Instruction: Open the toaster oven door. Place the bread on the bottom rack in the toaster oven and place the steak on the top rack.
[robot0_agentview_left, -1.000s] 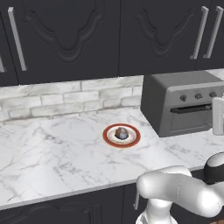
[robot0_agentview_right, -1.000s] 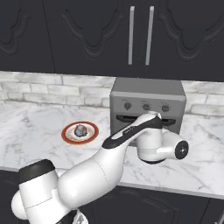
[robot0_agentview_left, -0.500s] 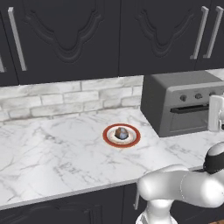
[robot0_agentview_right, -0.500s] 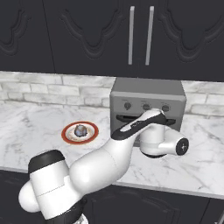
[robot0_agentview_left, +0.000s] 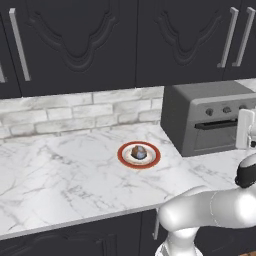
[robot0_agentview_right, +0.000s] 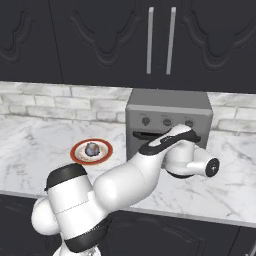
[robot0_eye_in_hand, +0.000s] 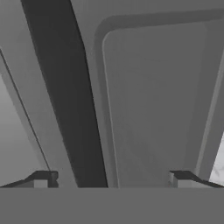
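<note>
Door of the oven was what we had in hand: it stood shut against the front of the box at the right end of the counter, so we judged the opening step not yet done. In the hand view the dark handle ran as a bar between the two fingertips, nearer one of them than the other, and the gripper was released, jaws spread wide with nothing in them. The next move, as we read it, called for easing forward until the bar sat between the tips, clenching, then swinging the door out and down. Bread and steak lay together on the red plate, well to the left of the oven and untouched. For room, we saw bare marble in front of the oven for the door to drop into, though the counter edge ran near there and the forearm already crossed that space. We could not tell from these views how close the tips stood to the door face.
</note>
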